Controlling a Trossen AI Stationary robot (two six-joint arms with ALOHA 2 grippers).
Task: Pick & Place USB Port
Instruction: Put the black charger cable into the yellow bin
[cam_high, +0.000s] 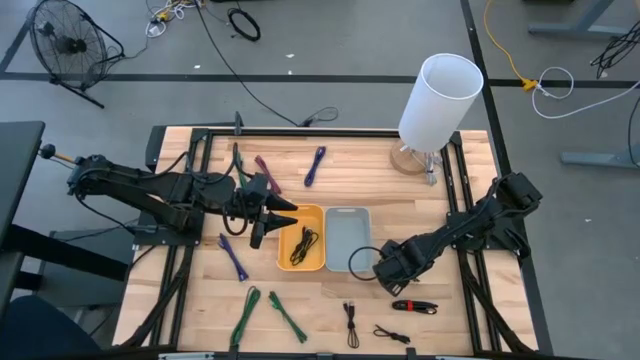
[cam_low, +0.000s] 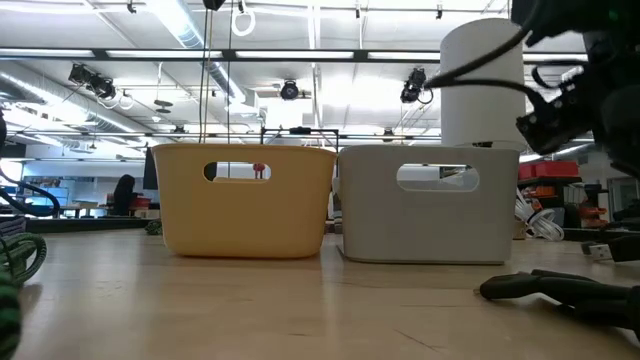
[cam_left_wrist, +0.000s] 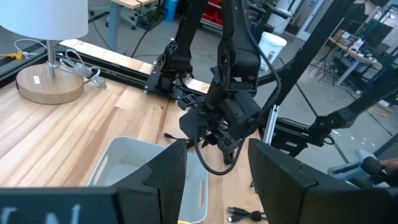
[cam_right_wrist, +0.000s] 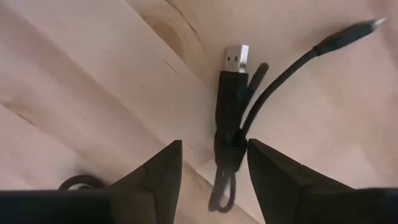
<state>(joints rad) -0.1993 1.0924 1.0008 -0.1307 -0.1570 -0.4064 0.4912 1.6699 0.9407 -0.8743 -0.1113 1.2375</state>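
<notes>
A black USB cable (cam_right_wrist: 229, 106), tied in a bundle with a silver plug at its far end, lies on the wooden table. My right gripper (cam_right_wrist: 214, 168) is low over it and open, one finger on each side of the bundle. In the high view my right gripper (cam_high: 386, 272) is just right of the grey bin (cam_high: 347, 245). My left gripper (cam_high: 268, 222) hovers open and empty at the left edge of the yellow bin (cam_high: 300, 212), which holds a black cable (cam_high: 303, 245). The grey bin also shows in the left wrist view (cam_left_wrist: 124, 162).
A black cable loop (cam_high: 360, 260) on my right arm sticks out over the edge of the grey bin. Other cables lie on the table: purple (cam_high: 315, 165), purple (cam_high: 232, 255), green (cam_high: 245, 315), black (cam_high: 350, 320), red and black (cam_high: 413, 306). A white lamp (cam_high: 440, 95) stands at the far right.
</notes>
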